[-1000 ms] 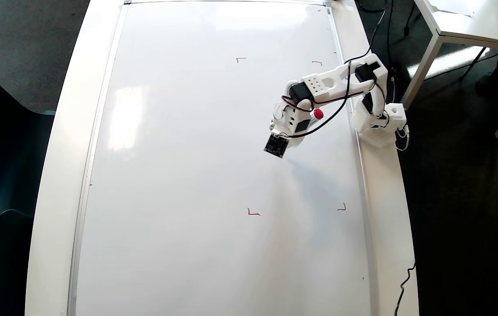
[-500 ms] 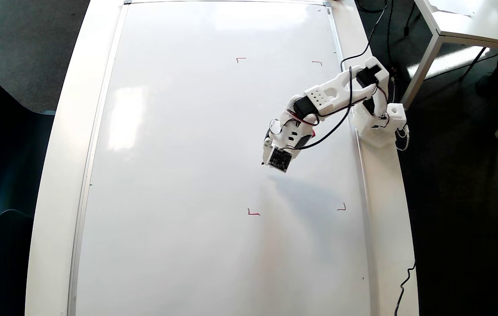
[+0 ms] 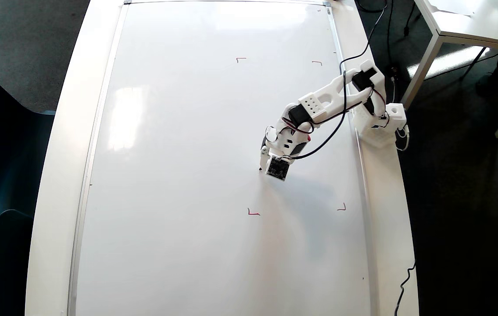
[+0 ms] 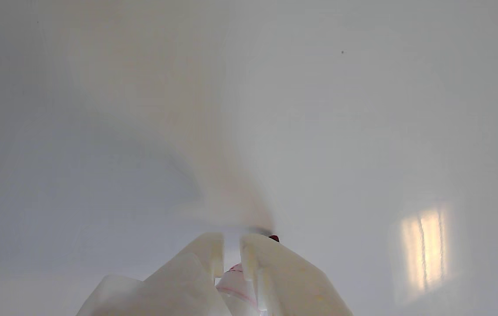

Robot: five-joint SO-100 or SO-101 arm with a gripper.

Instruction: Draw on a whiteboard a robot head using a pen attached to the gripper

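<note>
White board [image 3: 187, 153] bare except four red corner marks; no head drawn yet. My gripper [image 4: 231, 245] nearly shut, clamping pen [image 4: 235, 281]. Since a second ago I swung down; tip [image 3: 260, 169] now at board, ready for first stroke.

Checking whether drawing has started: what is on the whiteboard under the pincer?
Under the pincer the whiteboard looks bare white; the pen tip sits close to it. Only four red corner marks show elsewhere. The patch beneath the arm itself is covered.
</note>
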